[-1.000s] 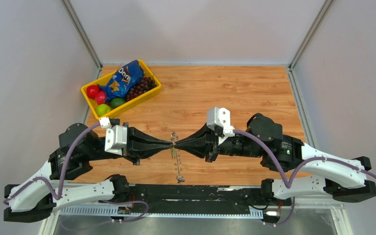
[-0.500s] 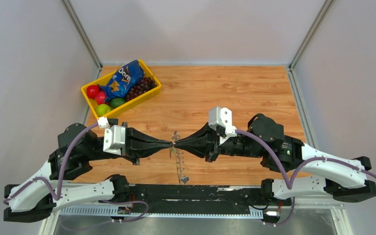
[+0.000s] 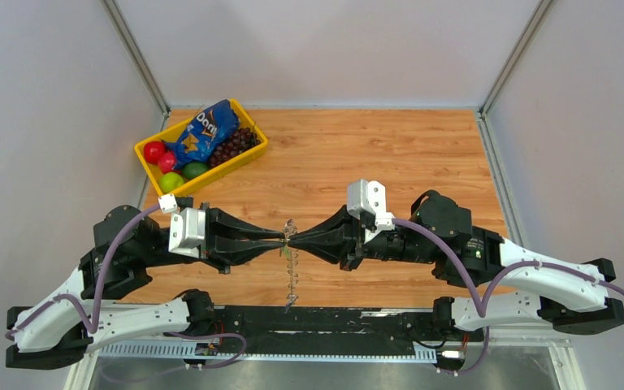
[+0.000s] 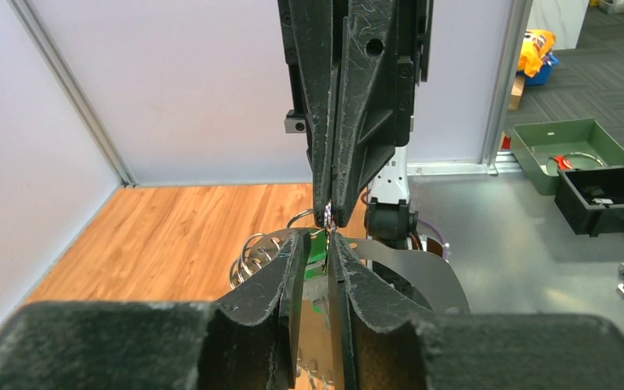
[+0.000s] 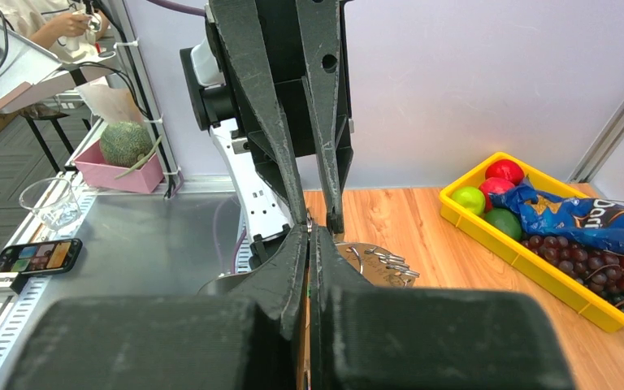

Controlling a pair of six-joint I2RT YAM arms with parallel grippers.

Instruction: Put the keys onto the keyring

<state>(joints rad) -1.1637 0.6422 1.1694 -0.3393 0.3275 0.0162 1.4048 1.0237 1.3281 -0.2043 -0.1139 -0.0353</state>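
Note:
Both grippers meet tip to tip above the table's front middle. My right gripper (image 3: 293, 239) is shut on the top of the keyring (image 3: 292, 275), a thin silvery hoop that hangs edge-on below the tips; in the left wrist view its fingertips (image 4: 330, 213) pinch the thin wire. My left gripper (image 3: 282, 238) is open by a narrow gap. The keys' green tag (image 4: 318, 253) sits between its fingers (image 4: 292, 260), with small silver rings (image 4: 248, 253) to the left. In the right wrist view the right gripper (image 5: 309, 230) shows no gap, and silver pieces (image 5: 386, 262) lie just beyond.
A yellow bin (image 3: 145, 159) stands at the table's back left, holding a blue chip bag (image 3: 204, 130), red and green fruit and dark grapes (image 3: 236, 145). Grey walls close the table's left, right and back sides. The arms' bases line the front edge.
My left gripper's fingers, closed to a point half a second ago, now stand slightly apart. The hanging lower end of the keyring has swung a little to the left. The right gripper stays shut.

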